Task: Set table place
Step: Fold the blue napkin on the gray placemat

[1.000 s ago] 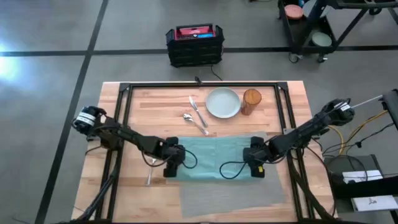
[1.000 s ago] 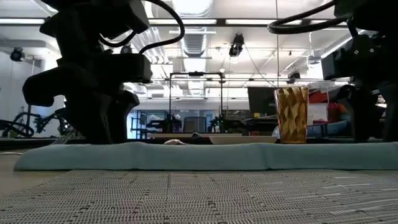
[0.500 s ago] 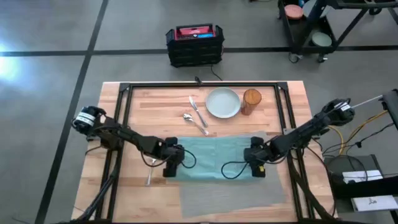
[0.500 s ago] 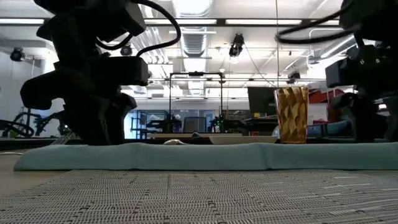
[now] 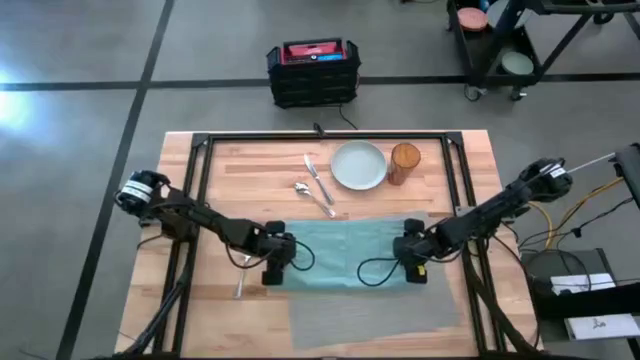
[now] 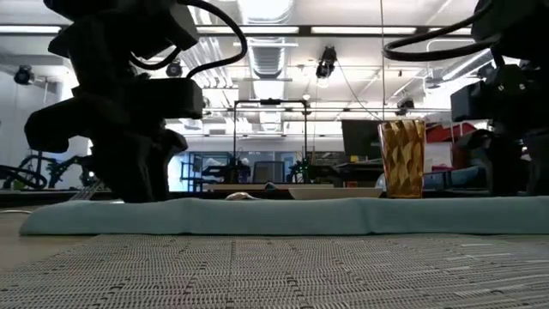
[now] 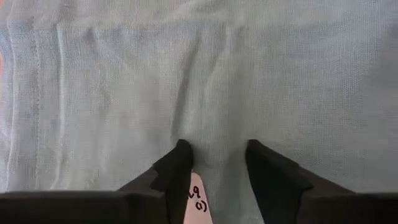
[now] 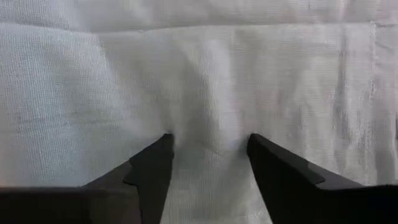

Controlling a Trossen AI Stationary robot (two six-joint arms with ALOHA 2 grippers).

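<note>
So far, only the base of the place can be counted as laid: the grey woven placemat (image 5: 375, 285) is spread on the near part of the butcher-block table (image 5: 470, 165), and the teal cloth napkin (image 5: 345, 252) is stretched across its far half, overhanging it toward the left arm. The left gripper (image 5: 270, 272) is pressed down on the napkin's left end and the right gripper (image 5: 415, 272) on its right end. In each wrist view the two dark fingers are seen parted, tips on the cloth, with a soft ridge of fabric gathered between them; the cloth is not yet pinched, so both grippers are judged released but poised to close. The rest of the set is found well apart from the mat, at the far side of the table: the pale round plate (image 5: 358, 165), the amber glass (image 5: 404, 163) just beside it, the knife (image 5: 317, 180) and the spoon (image 5: 314, 198) a little nearer. A fork (image 5: 241, 280) appears to lie close by the left gripper, off the mat. The napkin is judged to remain to be folded or shifted, and plate, glass and cutlery are all left to be carried onto the mat.
</note>
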